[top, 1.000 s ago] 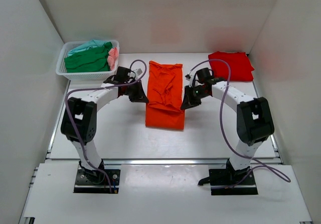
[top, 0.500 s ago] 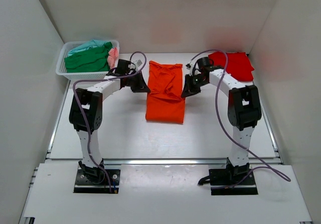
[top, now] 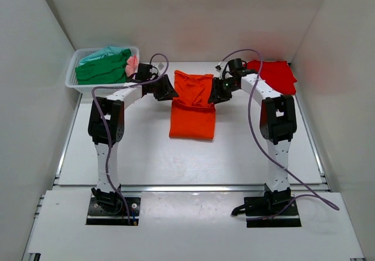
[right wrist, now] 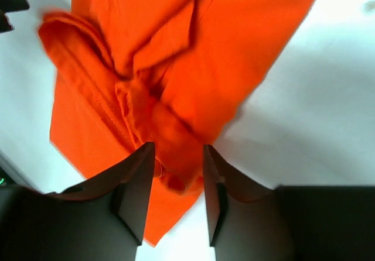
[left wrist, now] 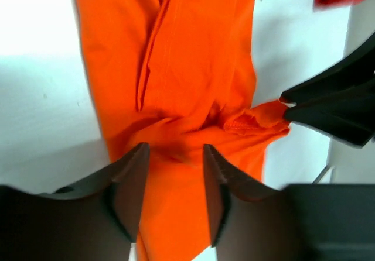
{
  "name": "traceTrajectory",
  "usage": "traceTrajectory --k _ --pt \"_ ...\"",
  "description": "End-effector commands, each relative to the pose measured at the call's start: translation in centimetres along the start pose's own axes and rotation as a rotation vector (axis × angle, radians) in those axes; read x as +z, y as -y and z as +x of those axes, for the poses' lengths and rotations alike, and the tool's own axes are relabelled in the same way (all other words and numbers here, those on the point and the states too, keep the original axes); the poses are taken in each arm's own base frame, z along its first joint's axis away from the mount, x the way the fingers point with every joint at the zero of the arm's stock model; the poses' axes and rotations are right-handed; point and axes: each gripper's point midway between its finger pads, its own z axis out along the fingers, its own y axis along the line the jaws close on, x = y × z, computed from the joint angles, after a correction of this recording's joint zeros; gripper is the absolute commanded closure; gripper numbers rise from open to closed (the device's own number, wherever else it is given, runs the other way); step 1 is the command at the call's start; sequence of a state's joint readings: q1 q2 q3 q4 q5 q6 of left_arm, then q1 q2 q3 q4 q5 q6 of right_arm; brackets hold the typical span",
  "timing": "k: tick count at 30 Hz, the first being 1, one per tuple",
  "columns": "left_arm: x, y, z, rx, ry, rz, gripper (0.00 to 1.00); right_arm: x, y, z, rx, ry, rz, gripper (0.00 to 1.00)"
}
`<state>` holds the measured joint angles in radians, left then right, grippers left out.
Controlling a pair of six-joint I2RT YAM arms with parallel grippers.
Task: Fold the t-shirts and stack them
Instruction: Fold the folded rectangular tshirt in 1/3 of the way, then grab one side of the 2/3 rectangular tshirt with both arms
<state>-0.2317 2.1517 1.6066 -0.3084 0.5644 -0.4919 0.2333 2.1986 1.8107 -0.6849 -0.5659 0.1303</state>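
Where the table point(top: 146, 155) meets the far left corner, a white basket point(top: 73, 81) holds a green shirt point(top: 102, 71), a teal shirt point(top: 102, 52) and a pink shirt point(top: 133, 65) in a loose heap. Just right of the basket, the left gripper point(top: 169, 91) reaches over the left edge of the orange shirt point(top: 192, 120). In the left wrist view its fingers point(left wrist: 130, 185) stand well apart, and rumpled orange cloth lies below the gap, not pinched. The orange shirt lies flat in the middle of the table as a long strip running away from the arms, with a raised fold crossing it between the two grippers. The right gripper point(top: 215, 95) sits at the shirt's right edge, opposite the left one. Its fingers point(right wrist: 137, 185) are parted more narrowly, and a bunched fold of the orange cloth lies in the gap at their tips. Farther right, a red shirt point(top: 275, 76) lies folded flat at the far right corner, apart from the orange one.
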Motion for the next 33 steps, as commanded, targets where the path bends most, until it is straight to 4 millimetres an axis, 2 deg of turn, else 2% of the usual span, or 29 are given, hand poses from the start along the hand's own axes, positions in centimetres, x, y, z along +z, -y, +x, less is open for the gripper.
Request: traceTrajectory --k 1,2,3,4,5,6,7,8,9,10,12,13,15,16,17,19,22,27,31,33 --pt "-1.6 2.5 -5.1 0.009 0.134 0.071 0.44 -3.2 -0.1 -6.0 -0.035 0.222 0.067 0.63" --pt "-2.2 2.7 -5.9 0.002 0.157 0.084 0.43 -4.2 -0.3 -6.7 -0.026 0.282 0.065 0.62" --pt "-2.1 2.8 -4.9 -0.007 0.144 0.089 0.43 -5.6 -0.9 -7.3 -0.024 0.328 0.071 0.62" --pt "-3.0 3.3 -5.4 0.000 0.171 0.096 0.45 -5.7 0.0 -6.8 0.018 0.353 0.090 0.62" --pt "-3.5 3.2 -4.7 0.007 0.175 0.089 0.45 -6.3 -0.6 -6.0 0.037 0.369 0.079 0.61" --pt "-3.2 2.5 -2.7 -0.013 0.142 0.073 0.45 -6.7 -0.1 -5.3 0.058 0.384 0.102 0.62" --pt "-4.3 3.2 -2.4 0.006 0.149 0.081 0.45 -6.9 -0.3 -4.8 0.066 0.388 0.113 0.62" --pt "-4.7 2.7 -1.0 0.005 0.141 0.057 0.45 -6.6 -0.6 -3.1 0.074 0.366 0.122 0.62" --pt "-4.3 1.6 1.7 -0.001 0.100 0.033 0.46 -6.4 -0.3 -1.0 0.103 0.338 0.139 0.62" --pt "-5.2 2.3 2.4 0.022 0.110 0.026 0.44 -6.0 -0.6 -0.4 0.101 0.333 0.143 0.61" --pt "-5.7 1.3 7.0 0.040 0.079 -0.034 0.41 -5.5 -2.0 3.6 0.121 0.299 0.137 0.60" --pt "-5.8 1.1 8.1 0.041 0.071 -0.047 0.42 -5.9 -2.8 4.0 0.110 0.324 0.131 0.59" --pt "-6.3 0.3 11.5 0.041 0.064 -0.081 0.41 -4.6 -4.0 7.6 0.148 0.297 0.113 0.57" --pt "-6.0 0.1 13.4 0.042 0.044 -0.086 0.40 -4.5 -4.0 8.6 0.157 0.297 0.123 0.57" --pt "-6.3 0.1 13.2 0.029 0.071 -0.100 0.40 -3.9 -4.6 9.6 0.161 0.283 0.130 0.57" --pt "-6.2 0.5 14.2 0.043 0.109 -0.114 0.38 -3.1 -5.5 11.1 0.174 0.260 0.147 0.55" --pt "-5.9 0.5 14.3 0.063 0.148 -0.157 0.37 -2.3 -5.9 12.1 0.190 0.256 0.145 0.53" --pt "-6.2 0.1 12.9 0.028 0.251 -0.190 0.37 -1.3 -5.1 13.4 0.232 0.230 0.177 0.54" --pt "-5.3 0.0 12.8 0.020 0.258 -0.195 0.39 -0.7 -4.7 14.1 0.250 0.212 0.191 0.53" --pt "-4.2 -0.1 13.8 0.013 0.211 -0.188 0.40 -0.6 -4.4 14.7 0.280 0.198 0.199 0.52"
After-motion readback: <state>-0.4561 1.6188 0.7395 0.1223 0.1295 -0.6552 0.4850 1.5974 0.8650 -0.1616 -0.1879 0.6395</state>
